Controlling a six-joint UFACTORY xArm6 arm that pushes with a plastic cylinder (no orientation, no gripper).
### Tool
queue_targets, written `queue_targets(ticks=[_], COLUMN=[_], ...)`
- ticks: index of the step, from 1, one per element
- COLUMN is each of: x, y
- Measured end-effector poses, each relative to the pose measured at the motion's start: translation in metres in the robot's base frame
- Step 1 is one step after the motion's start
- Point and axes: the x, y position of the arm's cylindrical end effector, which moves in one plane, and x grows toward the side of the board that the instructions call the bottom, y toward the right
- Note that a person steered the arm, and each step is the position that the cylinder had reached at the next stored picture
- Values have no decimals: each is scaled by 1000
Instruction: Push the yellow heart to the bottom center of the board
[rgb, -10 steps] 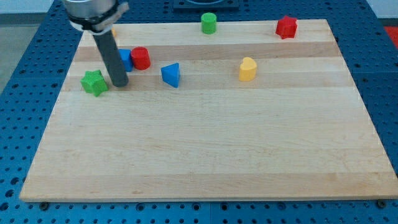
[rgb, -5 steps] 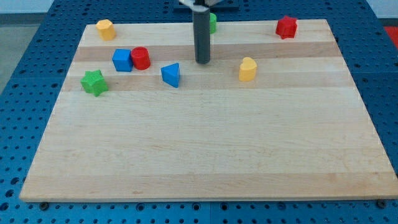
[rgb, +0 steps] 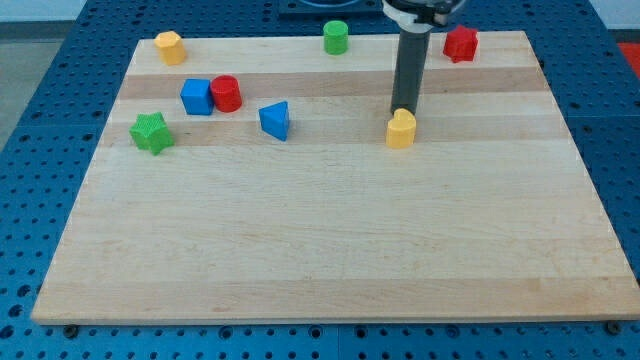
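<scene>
The yellow heart (rgb: 401, 130) sits on the wooden board (rgb: 330, 240), right of centre in its upper part. My tip (rgb: 403, 110) is right against the heart's top side, just above it in the view. The dark rod rises from there to the view's top edge.
A blue triangle (rgb: 275, 120) lies left of the heart. A blue cube (rgb: 196, 97) and a red cylinder (rgb: 226, 93) sit side by side further left, with a green star (rgb: 151, 132) below them. A yellow block (rgb: 169, 47), a green cylinder (rgb: 335, 37) and a red block (rgb: 460, 43) line the top edge.
My tip has swept from the left, near the green star, across to the heart's top side. The heart has shifted down the view by a small amount.
</scene>
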Motion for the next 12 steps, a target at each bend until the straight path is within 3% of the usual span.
queue_targets(ticks=[7,12], x=[149,114], y=[-26,-180])
